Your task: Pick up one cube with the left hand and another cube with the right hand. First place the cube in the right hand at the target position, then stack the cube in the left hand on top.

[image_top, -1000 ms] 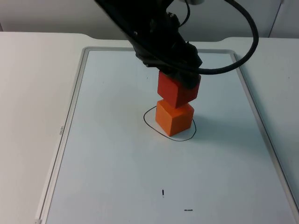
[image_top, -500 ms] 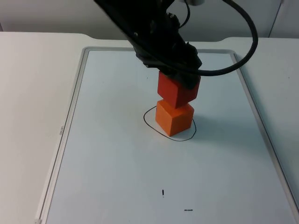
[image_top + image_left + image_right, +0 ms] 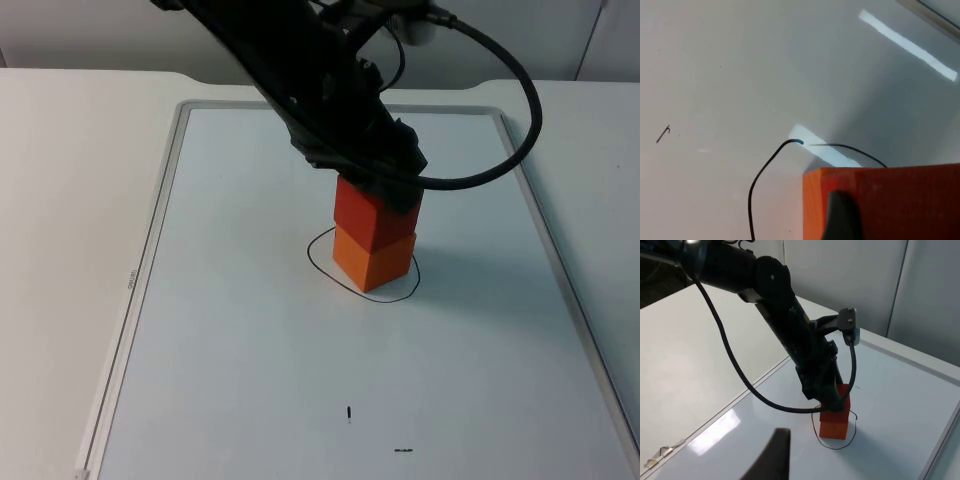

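Observation:
A red cube (image 3: 372, 208) sits on top of an orange cube (image 3: 372, 260), which stands inside a black pen circle (image 3: 312, 255) on the whiteboard. My left gripper (image 3: 385, 185) reaches down from the upper left and is shut on the red cube. In the left wrist view a black fingertip (image 3: 840, 215) presses against the red cube's face (image 3: 900, 200), with the circle line (image 3: 760, 175) beside it. The right wrist view shows the stack from afar: red cube (image 3: 841, 399) over orange cube (image 3: 835, 429). My right gripper (image 3: 771, 456) waits high up, well away from the stack.
The whiteboard's metal frame (image 3: 160, 230) borders the work area, with white table beyond it. Two small pen marks (image 3: 349, 412) lie on the board near the front. The left arm and its cable arch over the board's far half.
The left gripper has lowered the red cube; the gap to the orange cube has closed and the two faces now touch.

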Controlling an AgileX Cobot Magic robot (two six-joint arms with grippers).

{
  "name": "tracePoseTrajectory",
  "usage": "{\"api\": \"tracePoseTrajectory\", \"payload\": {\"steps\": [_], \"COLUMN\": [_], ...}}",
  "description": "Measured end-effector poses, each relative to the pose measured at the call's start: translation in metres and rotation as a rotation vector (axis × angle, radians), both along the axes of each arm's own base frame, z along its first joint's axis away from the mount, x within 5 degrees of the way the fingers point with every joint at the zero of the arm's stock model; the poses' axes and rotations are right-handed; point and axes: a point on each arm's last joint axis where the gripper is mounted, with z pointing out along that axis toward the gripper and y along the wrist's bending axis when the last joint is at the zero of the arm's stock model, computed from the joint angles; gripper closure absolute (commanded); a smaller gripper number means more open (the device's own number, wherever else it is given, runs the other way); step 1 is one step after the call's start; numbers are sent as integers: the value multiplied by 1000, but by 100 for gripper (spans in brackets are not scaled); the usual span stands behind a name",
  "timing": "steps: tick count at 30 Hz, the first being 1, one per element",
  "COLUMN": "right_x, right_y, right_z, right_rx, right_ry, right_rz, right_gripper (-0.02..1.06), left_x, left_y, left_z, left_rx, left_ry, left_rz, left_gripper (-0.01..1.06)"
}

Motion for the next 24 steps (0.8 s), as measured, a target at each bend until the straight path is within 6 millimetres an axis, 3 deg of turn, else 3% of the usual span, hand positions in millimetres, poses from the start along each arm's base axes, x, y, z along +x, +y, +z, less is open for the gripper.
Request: {"api": "tracePoseTrajectory", "payload": {"steps": [11,13,14,17,18,21,24], "right_x": [0,0,0,0,0,0,0], "right_y": [0,0,0,0,0,0,0], "right_z": [0,0,0,0,0,0,0], "right_rx": [0,0,0,0,0,0,0], "right_ry": [0,0,0,0,0,0,0], "right_rz": [0,0,0,0,0,0,0], "right_gripper": [7,7,7,7,7,7,7], "left_x": [0,0,0,0,0,-1,-2], "left_y": [-1,-1,-1,-1,-1,0,0], "left_z": [-1,-1,-1,-1,-1,-3,7], "left_rx": [-5,-5,-5,-5,-4,3,-11], "left_ry": [2,2,2,2,4,14,-4], "left_rz": [4,4,4,4,0,-7,-6], "left_gripper": [84,73,73,33,33,3,0]}}
